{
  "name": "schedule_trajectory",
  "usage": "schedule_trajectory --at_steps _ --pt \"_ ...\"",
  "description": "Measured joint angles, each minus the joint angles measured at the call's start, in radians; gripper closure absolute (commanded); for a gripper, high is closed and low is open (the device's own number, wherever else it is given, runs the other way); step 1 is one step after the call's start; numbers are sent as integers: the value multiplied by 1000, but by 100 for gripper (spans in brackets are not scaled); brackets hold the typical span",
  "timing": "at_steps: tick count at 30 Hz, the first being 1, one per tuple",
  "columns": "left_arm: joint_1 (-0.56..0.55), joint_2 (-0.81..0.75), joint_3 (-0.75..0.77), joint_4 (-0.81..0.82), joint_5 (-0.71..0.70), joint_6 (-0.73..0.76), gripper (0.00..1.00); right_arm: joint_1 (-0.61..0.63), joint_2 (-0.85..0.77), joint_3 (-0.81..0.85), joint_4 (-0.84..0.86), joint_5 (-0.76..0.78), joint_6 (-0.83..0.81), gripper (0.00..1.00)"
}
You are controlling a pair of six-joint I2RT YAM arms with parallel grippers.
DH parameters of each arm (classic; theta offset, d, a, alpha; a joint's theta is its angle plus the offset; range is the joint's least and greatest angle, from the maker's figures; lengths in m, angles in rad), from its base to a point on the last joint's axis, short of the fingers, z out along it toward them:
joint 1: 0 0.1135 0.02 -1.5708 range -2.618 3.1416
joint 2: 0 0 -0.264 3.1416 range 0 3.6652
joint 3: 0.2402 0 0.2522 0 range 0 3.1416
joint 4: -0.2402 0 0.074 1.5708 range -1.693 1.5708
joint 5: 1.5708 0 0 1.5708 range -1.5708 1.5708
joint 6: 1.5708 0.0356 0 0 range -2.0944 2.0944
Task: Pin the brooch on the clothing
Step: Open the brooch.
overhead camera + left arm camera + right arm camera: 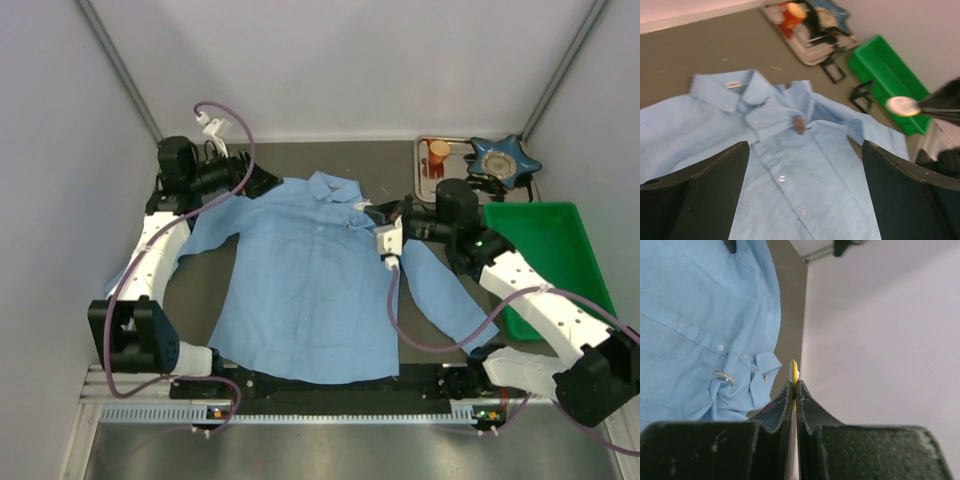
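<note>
The light blue shirt point(310, 290) lies flat and buttoned on the dark table, collar toward the back. My right gripper point(377, 211) hovers by the shirt's right shoulder, shut on a thin round brooch with a yellow rim point(794, 371), seen edge-on there and as a pale disc in the left wrist view point(903, 106). A small grey metal piece point(722, 376) lies on the shirt just below the collar point(799, 124). My left gripper point(262, 183) is open and empty above the shirt's left shoulder, its dark fingers point(700, 195) wide apart over the button placket.
A metal tray point(428, 145) at the back right holds an orange item point(437, 152) and a blue star-shaped thing point(505, 155). A green bin point(545, 250) stands to the right of the shirt's sleeve. White walls close in the table.
</note>
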Motion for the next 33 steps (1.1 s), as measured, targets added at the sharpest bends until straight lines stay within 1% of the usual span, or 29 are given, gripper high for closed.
schedule_trajectory --at_steps 2,3,4,5,8,9,12,16,22,33 --pt "5 -24 24 -20 90 15 11 22 -2 -56 47 -25 -107 100" --pt "0 -25 32 -13 137 5 13 35 -5 -91 77 -45 -163 100" --pt "-8 -24 29 8 187 -17 15 45 -10 -118 98 -61 -210 100" --pt "-16 -22 20 30 230 -52 20 55 -16 -146 123 -75 -250 100" --pt "-46 -11 -43 122 325 -159 30 85 -45 -226 193 -114 -351 100" --pt "-61 -3 -62 137 354 -190 34 97 -54 -249 219 -126 -379 100" --pt "-116 32 -94 147 417 -250 43 125 -73 -280 258 -148 -435 100" --pt "-185 48 -111 147 467 -283 46 150 -97 -287 286 -163 -475 100" --pt "-267 48 -116 155 499 -301 52 161 -127 -290 288 -183 -506 100" --pt "-315 83 -116 184 545 -323 60 161 -136 -290 257 -207 -558 100"
